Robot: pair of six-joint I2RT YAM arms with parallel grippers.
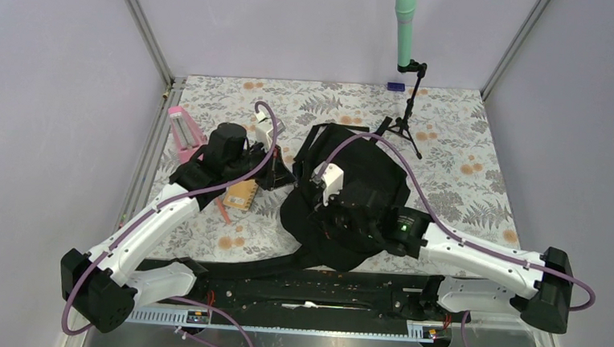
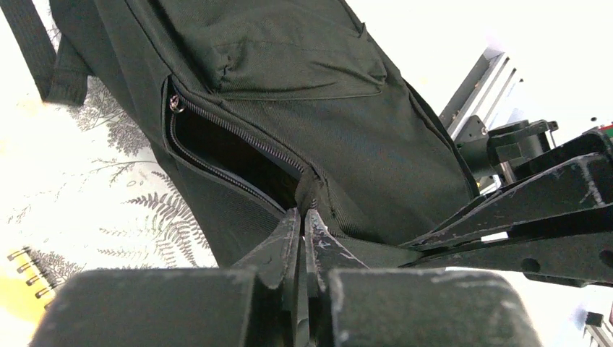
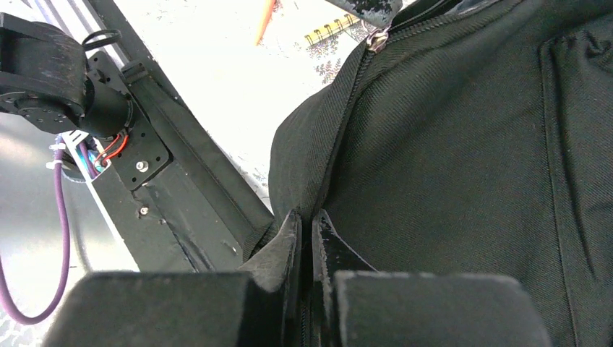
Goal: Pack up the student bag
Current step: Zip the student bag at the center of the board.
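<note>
The large soft black cloth backpack (image 2: 347, 130) shows a matt, coarse twill weave with fine diagonal ribs, and its small silver metal zipper pull (image 2: 174, 103) glints beside dull dark zipper teeth. The black plastic fingers (image 2: 278, 246) of the left hand (image 2: 301, 220) and of the right hand (image 3: 307, 224) look matt and rough, scuffed pale along their edges. The fern-printed bench (image 1: 457, 175) has a smooth, flat covering, and the yellow paper notebook (image 2: 22, 289) carries a thin wire coil.

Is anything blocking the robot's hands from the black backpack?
No, nothing visible stands between them. The left gripper and the right gripper are each shut right on the student bag's fabric, touching it directly.
</note>
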